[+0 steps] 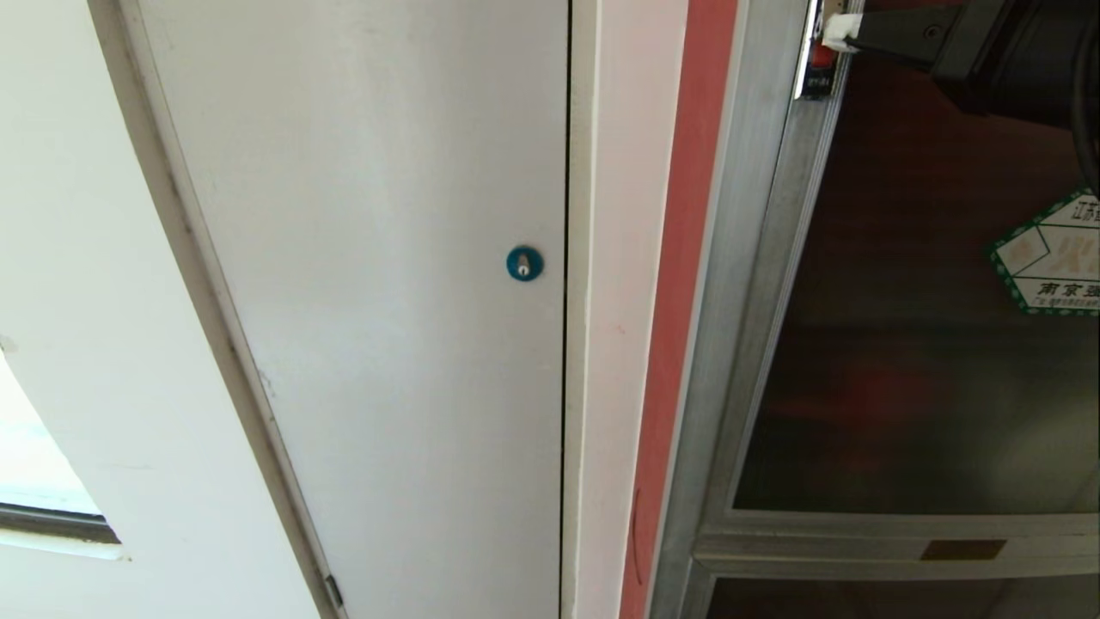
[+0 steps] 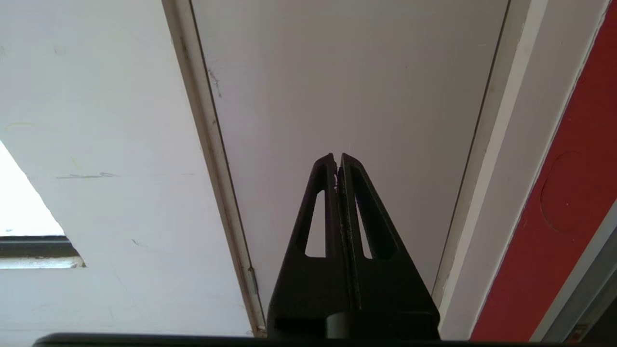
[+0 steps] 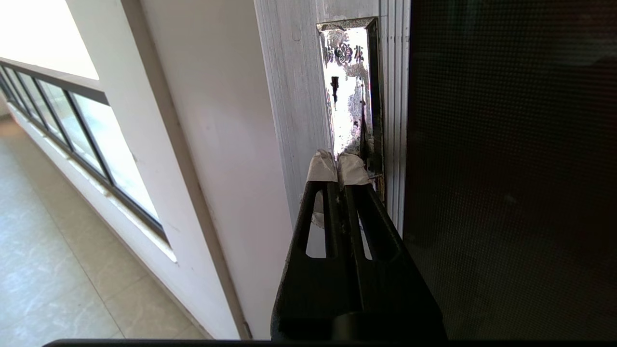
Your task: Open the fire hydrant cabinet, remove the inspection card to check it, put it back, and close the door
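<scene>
The fire hydrant cabinet shows as a silver metal frame (image 1: 748,258) on the right. Its door (image 1: 902,344), dark tinted glass with a green-bordered hexagonal sticker (image 1: 1053,254), lies flat in that frame and hides the inside. The inspection card is hidden. My right gripper (image 1: 840,33) reaches in from the upper right, shut, its white-taped tips at the small red-marked latch (image 1: 816,73). In the right wrist view the gripper (image 3: 338,166) touches the lower end of the shiny latch plate (image 3: 348,96), beside the glass (image 3: 506,168). My left gripper (image 2: 338,156) is shut and empty, parked facing the grey-white panel.
A grey-white panel door (image 1: 369,258) with a blue round lock (image 1: 524,263) fills the left and middle. A red wall strip (image 1: 687,258) separates it from the cabinet. A lower glass door (image 1: 859,602) sits beneath. A window (image 3: 72,120) and tiled floor (image 3: 48,270) lie further left.
</scene>
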Available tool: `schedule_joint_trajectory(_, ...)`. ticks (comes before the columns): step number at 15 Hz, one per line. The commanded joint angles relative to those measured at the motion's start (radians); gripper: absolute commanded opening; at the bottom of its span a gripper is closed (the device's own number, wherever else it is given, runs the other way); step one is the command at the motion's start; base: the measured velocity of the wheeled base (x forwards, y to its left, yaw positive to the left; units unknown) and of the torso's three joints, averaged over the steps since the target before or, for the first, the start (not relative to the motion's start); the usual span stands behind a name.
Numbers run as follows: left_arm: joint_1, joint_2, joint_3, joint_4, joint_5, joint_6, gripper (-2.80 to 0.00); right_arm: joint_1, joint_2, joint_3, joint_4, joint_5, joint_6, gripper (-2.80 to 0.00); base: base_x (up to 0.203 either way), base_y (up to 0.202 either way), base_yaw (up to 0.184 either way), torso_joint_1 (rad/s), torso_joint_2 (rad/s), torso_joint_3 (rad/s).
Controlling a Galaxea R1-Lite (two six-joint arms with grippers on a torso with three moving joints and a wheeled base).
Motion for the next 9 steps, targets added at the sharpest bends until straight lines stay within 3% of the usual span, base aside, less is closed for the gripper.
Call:
schedule_joint_trajectory(1, 0.0, 0.001, 0.028, -0.001, 0.0, 0.0, -2.8, -0.001, 0.009, -0.002, -0.003, 0.001, 0.001, -2.8, 0.0, 0.0, 0.0, 0.0, 0.0, 0.0)
schedule_joint_trajectory(9, 0.0, 0.001, 0.028, -0.001, 0.0, 0.0, -2.8, -0.029, 0.034, -0.005, -0.022, -0.001, 0.0, -2.8, 0.0, 0.0, 0.0, 0.0, 0.0, 0.0)
